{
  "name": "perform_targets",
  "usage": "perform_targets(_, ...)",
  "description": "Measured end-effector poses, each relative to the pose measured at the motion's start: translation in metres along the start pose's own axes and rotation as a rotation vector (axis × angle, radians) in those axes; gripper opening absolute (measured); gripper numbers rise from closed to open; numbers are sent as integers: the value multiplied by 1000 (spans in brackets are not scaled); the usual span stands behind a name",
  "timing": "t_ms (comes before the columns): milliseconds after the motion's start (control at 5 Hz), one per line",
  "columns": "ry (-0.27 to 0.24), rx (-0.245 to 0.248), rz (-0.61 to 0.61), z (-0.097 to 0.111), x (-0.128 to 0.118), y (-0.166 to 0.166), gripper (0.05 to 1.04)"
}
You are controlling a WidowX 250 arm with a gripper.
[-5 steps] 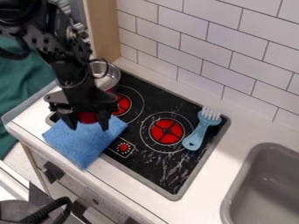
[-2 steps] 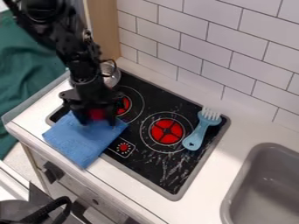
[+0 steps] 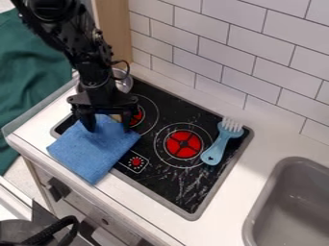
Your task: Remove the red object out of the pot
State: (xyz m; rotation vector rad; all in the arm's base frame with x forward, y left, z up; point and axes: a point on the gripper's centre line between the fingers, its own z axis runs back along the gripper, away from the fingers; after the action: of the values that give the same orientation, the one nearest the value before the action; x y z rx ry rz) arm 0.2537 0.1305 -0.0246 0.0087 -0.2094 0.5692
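And here the pale desk (image 3: 262, 142) is seen, with the black cooktop (image 3: 170, 184) set into it and the grey sink (image 3: 287, 211) let in at the right. The black arm (image 3: 64, 32) is seen slanting in from the upper left. Over the cooktop's near-left corner a blue cloth (image 3: 93, 151) is spread, creased, partly on the desk. Above it the hand (image 3: 107, 128) is held released, fingers apart, blue cloth seen between them. Now the pot (image 3: 123, 83): silvery, shiny, round-rimmed, placed at the cooktop's far-left corner and largely hidden behind the arm; its inside cannot be seen, and where the red object is cannot be told. On the cooktop's right, a light-blue toy fork (image 3: 219, 144) is laid, its pale tines pointed toward the tiled wall (image 3: 193, 53).
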Motion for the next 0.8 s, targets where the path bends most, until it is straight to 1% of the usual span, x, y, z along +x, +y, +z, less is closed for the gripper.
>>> perform_targets(200,-40,-9,-10,16,1,-6,1009)
perform_targets(400,-112,-10,-34,44,1,-19,1007)
perform_targets(600,-172,0,-92,72,2,-39,1007)
perform_targets(800,-198,-2,-152,84,-6,-55,1007)
